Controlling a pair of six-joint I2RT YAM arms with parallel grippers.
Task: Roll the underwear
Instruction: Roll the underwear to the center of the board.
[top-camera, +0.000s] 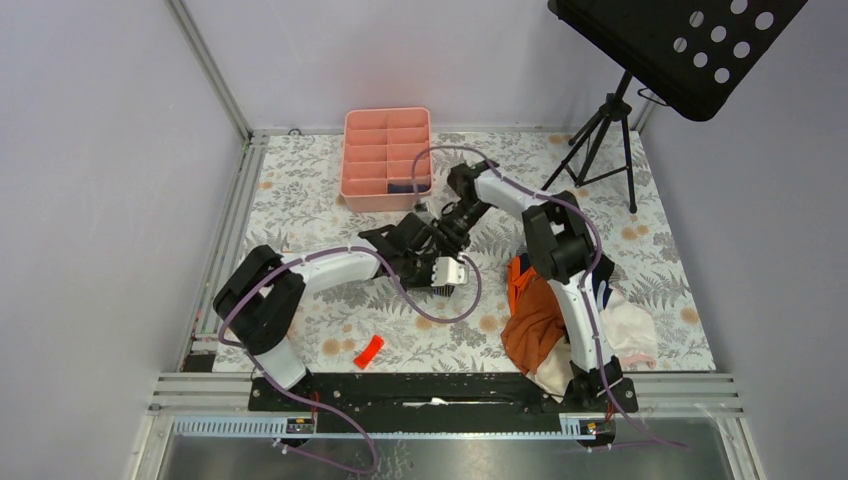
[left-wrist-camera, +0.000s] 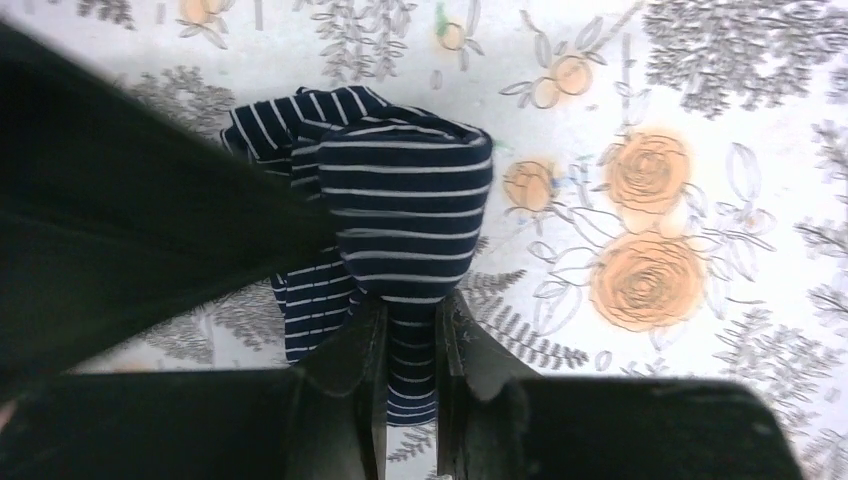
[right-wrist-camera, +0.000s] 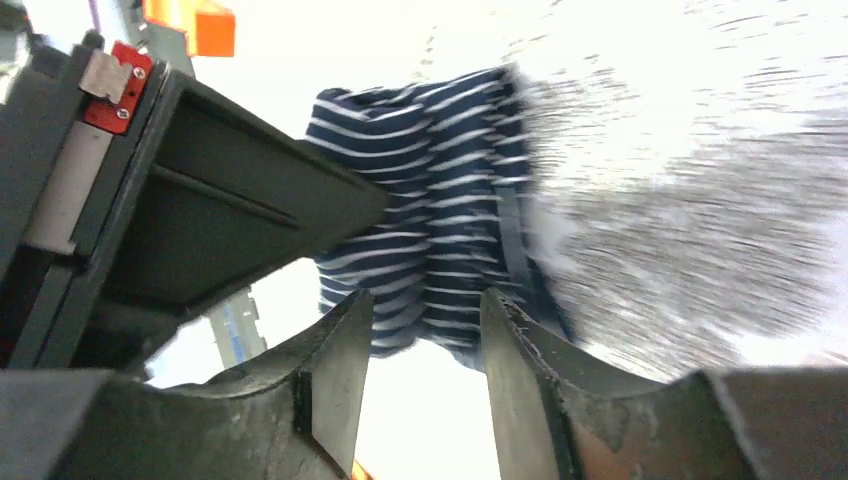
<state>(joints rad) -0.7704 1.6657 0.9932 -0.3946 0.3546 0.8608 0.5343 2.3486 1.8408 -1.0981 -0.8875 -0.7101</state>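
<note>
Two grippers meet at the middle of the table (top-camera: 330, 320), just in front of the pink tray (top-camera: 387, 158), and the striped underwear (left-wrist-camera: 410, 200) is between them. In the top view the arms hide it almost fully.

On the left side, the left gripper (left-wrist-camera: 410, 335) is clenched on the near end of the cloth; the two fingers (left-wrist-camera: 362, 345) pinch a narrow neck of the fabric. From this neck the bundle swells out into a rounded lump, and one looser flap hangs beside it on the left. The long axis runs straight away from the left jaws, along the line of their reach. The pinched end is near and the rounded end points away. The white stripes lie across this axis. I cannot tell if the bundle rests on the table or hangs a little above it.

On the right side, the right gripper (right-wrist-camera: 425, 350) has its jaws apart. The cloth shows in the gap and beyond the tips, but I judge that the pads do not press it.

To do this step well, I think the left grip should stay firm and low, so the bundle does not unwind. The loose flap needs tucking under before any more turning. The right jaws should take the rounded end squarely, across the stripes, and not pull sideways.
</note>
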